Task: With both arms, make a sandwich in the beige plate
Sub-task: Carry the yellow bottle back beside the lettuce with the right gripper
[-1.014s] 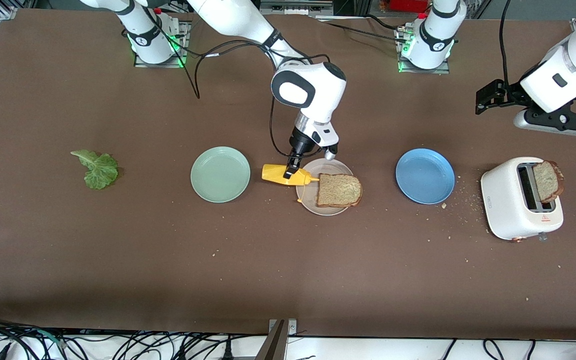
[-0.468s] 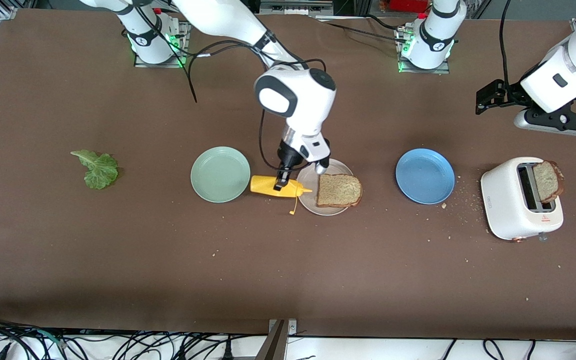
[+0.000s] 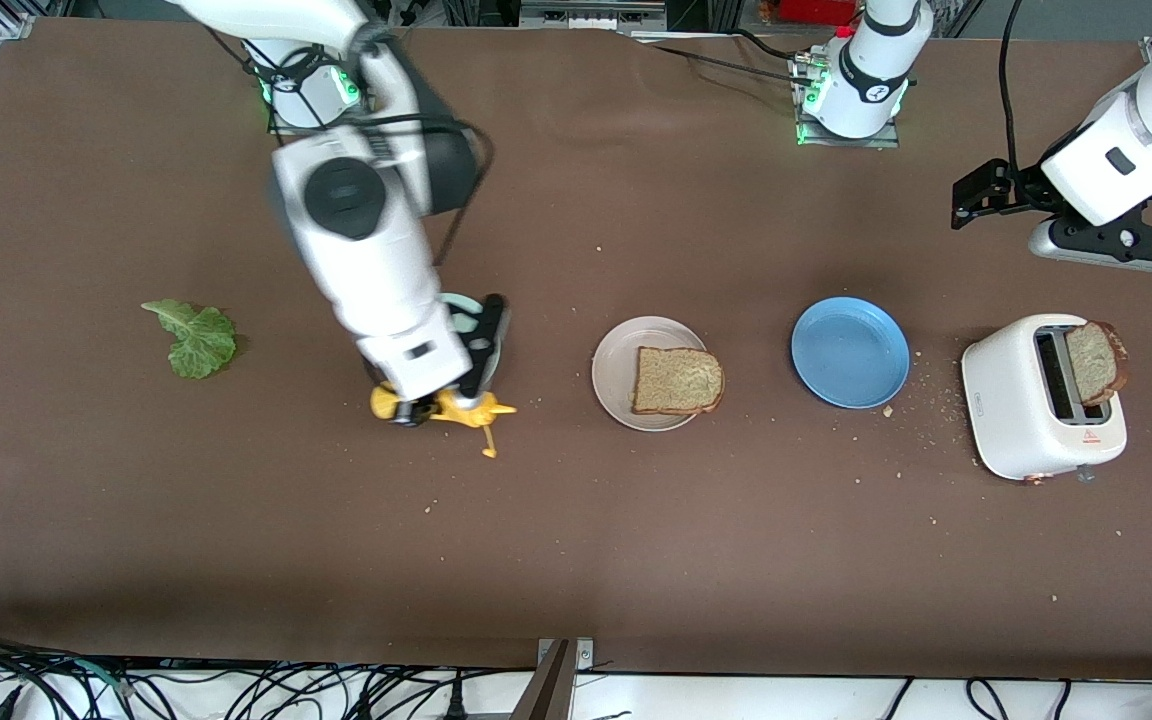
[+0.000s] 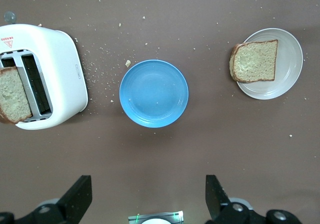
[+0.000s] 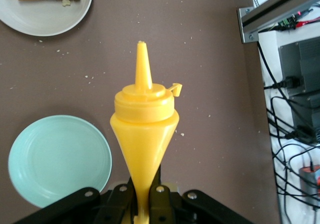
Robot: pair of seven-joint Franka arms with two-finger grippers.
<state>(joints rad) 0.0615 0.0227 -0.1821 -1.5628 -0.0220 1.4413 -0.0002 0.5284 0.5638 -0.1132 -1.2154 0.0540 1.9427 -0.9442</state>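
Right pincer (image 3: 433, 410) hangs over the counter (image 3: 576, 540) just past the camera-side rim of the mint-green plate (image 3: 489, 340), its jaws clamped tight on a yellow squeeze bottle (image 3: 456, 410). In the right wrist view the bottle (image 5: 144, 129) points away from the pincer (image 5: 142, 204), nozzle first, with its small cap dangling on a tether beside the collar; the mint-green plate (image 5: 57, 159) lies beside and below it.

Left pincer (image 3: 981, 195) waits in the air at the left arm's end of the counter, over bare counter near the toaster, its jaws spread wide; in the left wrist view its two black fingers (image 4: 75, 199) stand well apart at the frame's lower edge.

From the right pincer toward the left arm's end, the white toaster (image 3: 1041, 400) is the largest thing, standing under the left pincer's side of the counter with one slice of brown bread (image 3: 1096, 360) sticking up tilted from a slot. The blue plate (image 3: 850, 352) lies between toaster and beige plate (image 3: 616, 375). The beige plate sits well apart from the right pincer and carries a single slice of wholegrain bread (image 3: 678, 380), which overhangs the rim toward the blue plate. A lettuce leaf (image 3: 194, 338) lies on the counter toward the right arm's end, well clear of the right pincer. Crumbs (image 3: 921, 385) are scattered around the toaster.
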